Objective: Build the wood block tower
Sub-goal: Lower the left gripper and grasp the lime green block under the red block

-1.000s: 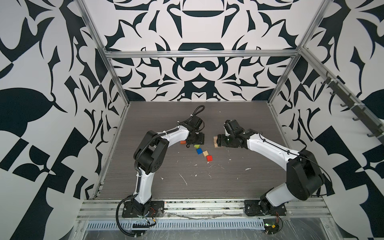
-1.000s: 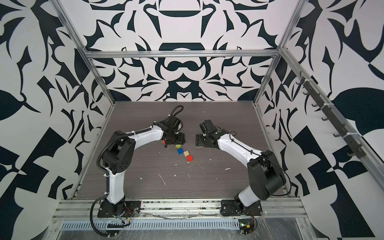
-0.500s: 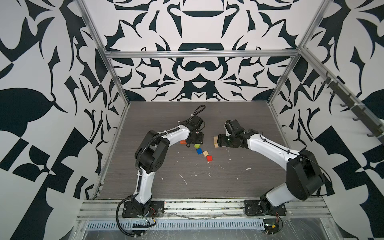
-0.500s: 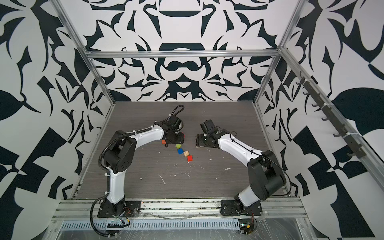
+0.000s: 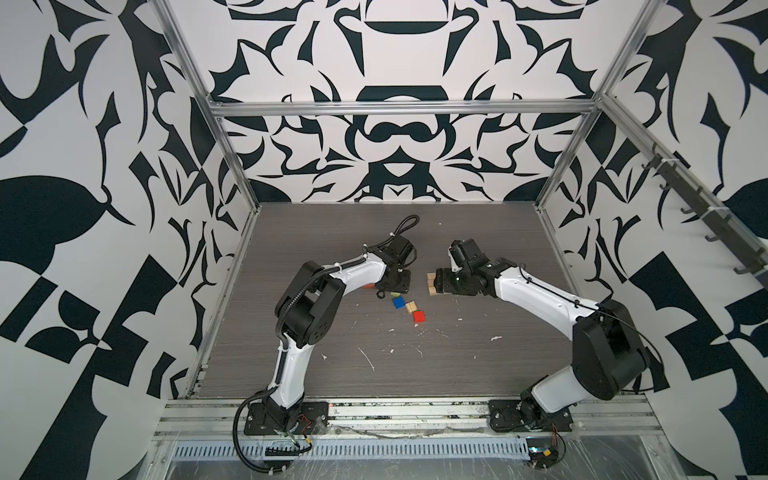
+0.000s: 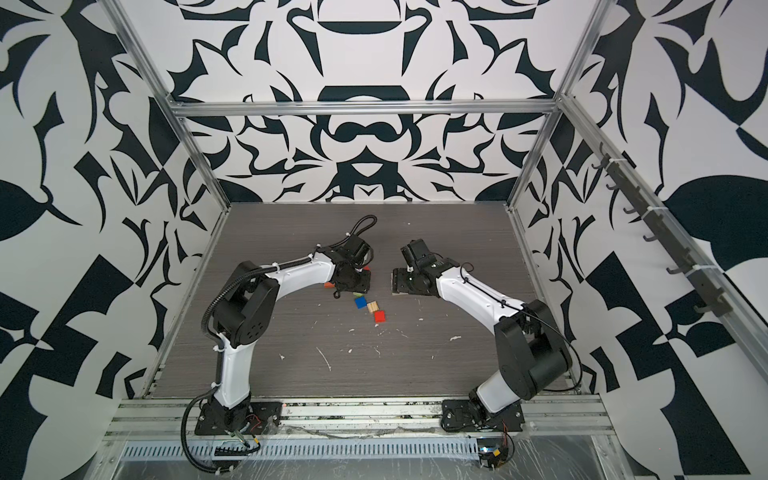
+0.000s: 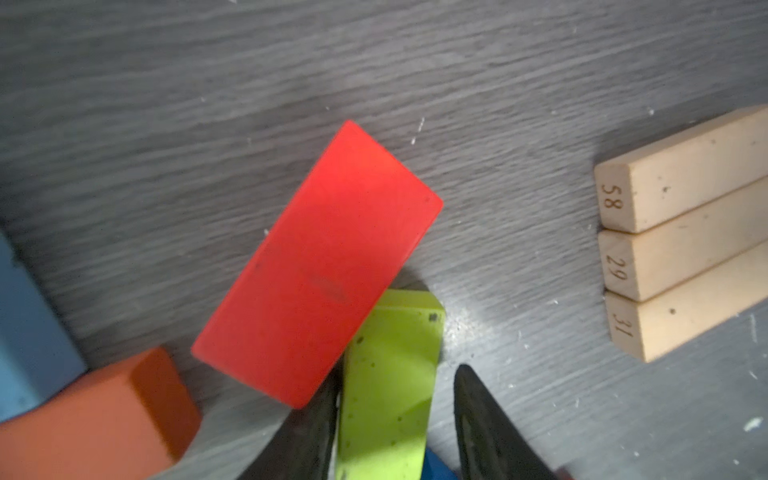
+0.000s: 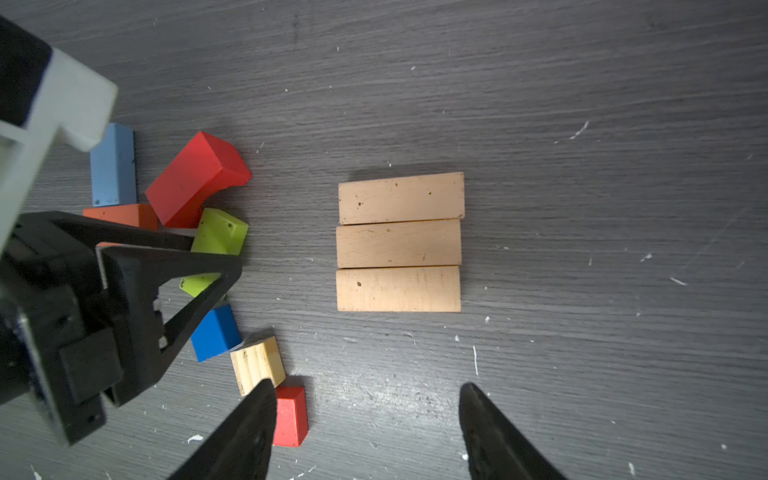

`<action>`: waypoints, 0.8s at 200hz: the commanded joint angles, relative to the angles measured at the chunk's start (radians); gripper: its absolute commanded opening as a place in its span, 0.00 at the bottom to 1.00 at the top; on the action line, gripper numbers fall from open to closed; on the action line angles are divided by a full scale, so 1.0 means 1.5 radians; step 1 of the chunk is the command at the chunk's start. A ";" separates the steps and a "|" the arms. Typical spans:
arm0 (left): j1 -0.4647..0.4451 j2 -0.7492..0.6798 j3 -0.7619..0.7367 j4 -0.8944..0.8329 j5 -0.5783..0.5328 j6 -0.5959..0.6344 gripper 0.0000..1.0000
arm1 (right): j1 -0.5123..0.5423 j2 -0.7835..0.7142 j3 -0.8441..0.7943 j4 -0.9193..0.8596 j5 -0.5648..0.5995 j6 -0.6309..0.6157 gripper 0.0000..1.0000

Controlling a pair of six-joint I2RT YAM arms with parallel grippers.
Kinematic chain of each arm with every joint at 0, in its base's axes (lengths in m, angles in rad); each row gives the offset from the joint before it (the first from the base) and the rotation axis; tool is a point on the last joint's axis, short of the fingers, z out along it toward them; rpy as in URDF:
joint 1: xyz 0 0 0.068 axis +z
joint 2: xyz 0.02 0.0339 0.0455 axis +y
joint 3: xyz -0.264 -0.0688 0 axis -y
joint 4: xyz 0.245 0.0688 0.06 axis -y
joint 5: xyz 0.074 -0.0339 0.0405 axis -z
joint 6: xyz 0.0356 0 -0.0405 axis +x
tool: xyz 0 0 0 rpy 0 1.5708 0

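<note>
Three tan planks (image 8: 399, 243) lie side by side on the table, also seen as tan planks (image 5: 433, 285) in a top view. My right gripper (image 8: 366, 385) hovers open just over them, holding nothing. My left gripper (image 7: 397, 376) straddles a lime green plank (image 7: 386, 374); one finger touches it and a gap shows at the other. A red plank (image 7: 320, 266) leans over the lime one. An orange plank (image 7: 95, 415) and a light blue plank (image 8: 113, 166) lie beside them. A blue cube (image 8: 215, 332), a tan cube (image 8: 257, 363) and a red cube (image 8: 291, 415) sit in a row.
The dark wood-grain table (image 5: 415, 374) carries white flecks and scratches toward the front. Patterned walls and a metal frame (image 5: 399, 109) enclose it on three sides. Both arm bases (image 5: 286, 415) stand at the front edge.
My left gripper's jaws have narrowed around the lime green plank. Both arms have barely moved, and the right gripper stays open.
</note>
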 commanded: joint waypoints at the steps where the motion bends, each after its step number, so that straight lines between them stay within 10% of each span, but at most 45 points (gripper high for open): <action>1: -0.002 0.021 0.006 -0.044 -0.008 -0.007 0.44 | -0.004 -0.005 0.005 0.009 -0.005 0.008 0.73; 160: -0.017 -0.024 0.028 -0.059 0.013 -0.067 0.27 | -0.037 -0.041 -0.019 -0.004 0.006 -0.006 0.74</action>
